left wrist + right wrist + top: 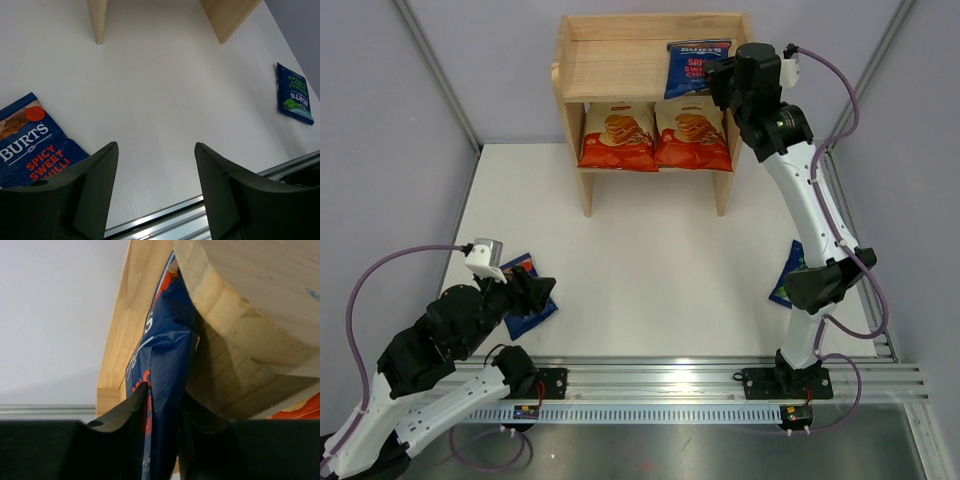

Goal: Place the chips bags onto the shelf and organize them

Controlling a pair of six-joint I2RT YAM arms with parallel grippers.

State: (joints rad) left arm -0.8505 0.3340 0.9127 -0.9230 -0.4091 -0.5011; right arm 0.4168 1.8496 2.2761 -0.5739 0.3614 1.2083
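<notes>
The Burts bag sits at the right end of the shelf top tier, pinched in the right tool, whose jaws are narrow around its near edge. In the right wrist view it's crumpled hard against the right side panel.

My worry: if the tool lets go like this, the bag could flop forward over the low lip, or snag on a finger and get dragged off as the arm backs out. The arm is also very close to that panel, so a nudge could shift the shelf.

Both Cassava bags are side by side on the lower tier. The second blue Burts bag lies on the table near left, just beside the left tool, which is wide and holding nothing. The green Burts bag lies near right, half hidden behind the right arm, so it could get swept.
</notes>
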